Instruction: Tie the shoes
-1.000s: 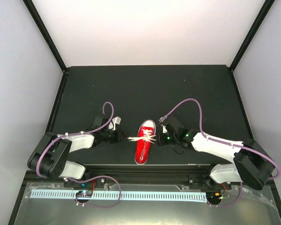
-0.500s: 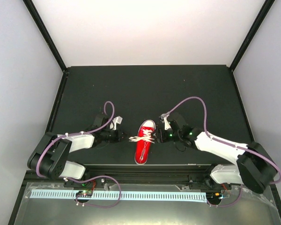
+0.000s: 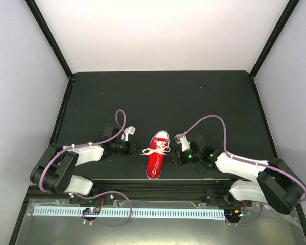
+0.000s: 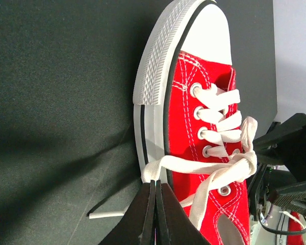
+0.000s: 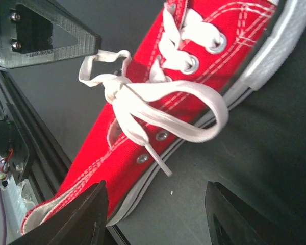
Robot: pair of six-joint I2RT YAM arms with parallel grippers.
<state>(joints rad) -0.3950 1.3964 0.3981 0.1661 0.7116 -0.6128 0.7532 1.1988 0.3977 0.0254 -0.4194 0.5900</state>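
The red shoe [image 3: 157,155] lies on the black table near the front edge, toe pointing away. Its white laces are tied in a knot [image 4: 242,163] with a loop on each side. My left gripper [image 4: 156,184] is shut on the end of the left loop [image 4: 155,172], which is bent and slack; from above, that gripper [image 3: 138,150] sits just left of the shoe. My right gripper [image 5: 155,184] stands open beside the shoe's [image 5: 99,158] sole, nothing between its fingers. The right loop [image 5: 204,112] hangs slack over the shoe's side.
A loose lace end [image 4: 104,215] lies on the table by the left fingers. Another lace tip [image 5: 160,166] dangles over the sole. The black rail [image 3: 158,184] runs just behind the heel. The black table [image 3: 163,102] stretches away beyond the toe.
My right gripper has opened, let go of the right loop, and drawn back toward the near edge. The left gripper stays shut on its loop, shifted slightly.
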